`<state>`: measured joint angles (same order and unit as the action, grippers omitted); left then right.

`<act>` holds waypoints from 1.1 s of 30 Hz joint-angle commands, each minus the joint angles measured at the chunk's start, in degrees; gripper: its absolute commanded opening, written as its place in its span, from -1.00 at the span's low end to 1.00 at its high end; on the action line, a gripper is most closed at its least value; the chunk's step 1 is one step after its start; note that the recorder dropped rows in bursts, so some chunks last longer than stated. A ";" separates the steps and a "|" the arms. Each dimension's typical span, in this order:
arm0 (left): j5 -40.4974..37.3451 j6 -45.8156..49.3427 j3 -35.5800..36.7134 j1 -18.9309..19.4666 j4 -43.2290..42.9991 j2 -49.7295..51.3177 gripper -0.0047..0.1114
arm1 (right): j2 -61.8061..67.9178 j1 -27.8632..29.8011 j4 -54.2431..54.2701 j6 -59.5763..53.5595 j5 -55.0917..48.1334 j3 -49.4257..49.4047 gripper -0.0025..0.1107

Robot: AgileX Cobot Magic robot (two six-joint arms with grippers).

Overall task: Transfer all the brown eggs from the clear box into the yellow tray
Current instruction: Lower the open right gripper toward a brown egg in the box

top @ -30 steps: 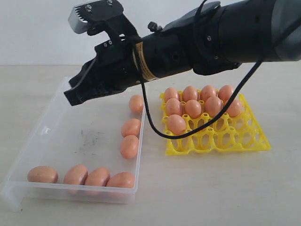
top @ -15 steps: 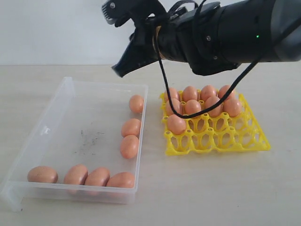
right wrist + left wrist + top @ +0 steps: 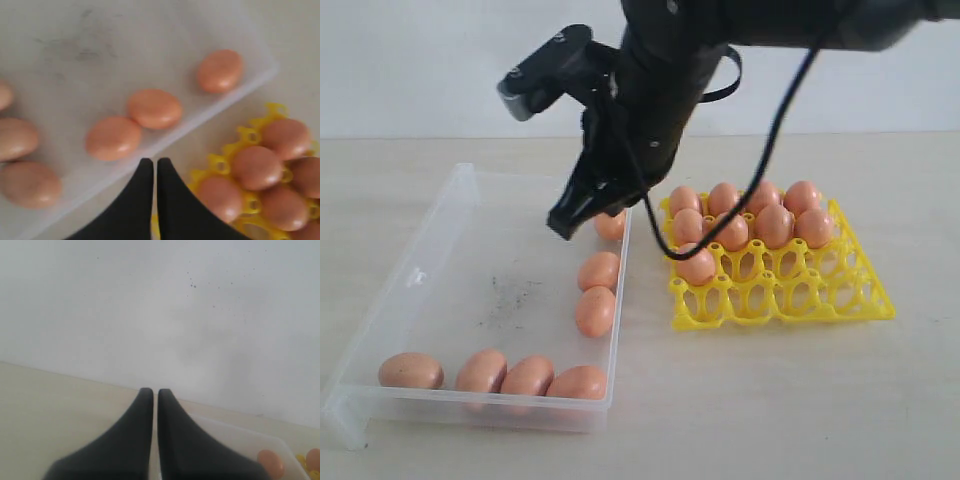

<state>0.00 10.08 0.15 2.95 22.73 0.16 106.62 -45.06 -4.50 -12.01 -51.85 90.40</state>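
1. Exterior view: the clear box (image 3: 390, 300) is the largest item. It lies beneath the right pincer (image 3: 563, 222), whose tip hangs over the box wall nearest the tray. Most of the box floor stretches away from the pincer on the far side.
2. The yellow tray (image 3: 820, 295) sits just beside the box, on the pincer's other side and lower than its tip. We count nine filled cups and seven empty ones.
3. The right pincer is clenched, with its jaws pressed together on nothing, and it slants downward. The left pincer (image 3: 151, 390) is likewise clenched and empty. It is held away from the work, with only a corner of the box beyond it.
4. Seven brown eggs (image 3: 599, 270) remain in the box. Three lie in a line along the wall under the right pincer, and four lie in a row at the end far from it. In the right wrist view, two of the three touch each other just ahead of the fingertips. The lone egg (image 3: 220, 70) lies apart from them along the same wall.
5. We judge the step in hand to be the approach to the next egg. To do it well, we would spread the jaws fully before descending and take the lone egg first, since no neighbour crowds it. The fingers should straddle its short axis, with one finger clear of the wall, and close gently.
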 commanded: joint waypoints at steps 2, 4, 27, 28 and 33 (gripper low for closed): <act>0.00 0.33 -0.15 -0.24 0.28 -0.16 -0.85 | 9.87 -0.05 7.01 5.28 -15.14 13.66 -0.96; 0.00 0.33 -0.15 -0.24 0.28 -0.16 -0.85 | 13.31 -0.05 7.24 7.34 -16.68 16.97 -0.96; 0.00 0.33 -0.15 -0.24 0.28 -0.16 -0.85 | 29.73 -0.05 6.98 17.70 -18.11 24.19 0.11; 0.00 0.33 -0.15 -0.24 0.28 -0.16 -0.85 | 29.74 -0.05 7.26 17.70 -18.11 24.19 0.11; 0.00 0.33 -0.15 -0.24 0.28 -0.16 -0.85 | 29.85 -0.08 8.39 17.81 -18.11 24.19 0.11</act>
<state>0.00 10.08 0.15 2.95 22.73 0.16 136.61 -45.28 3.33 5.61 -69.37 114.17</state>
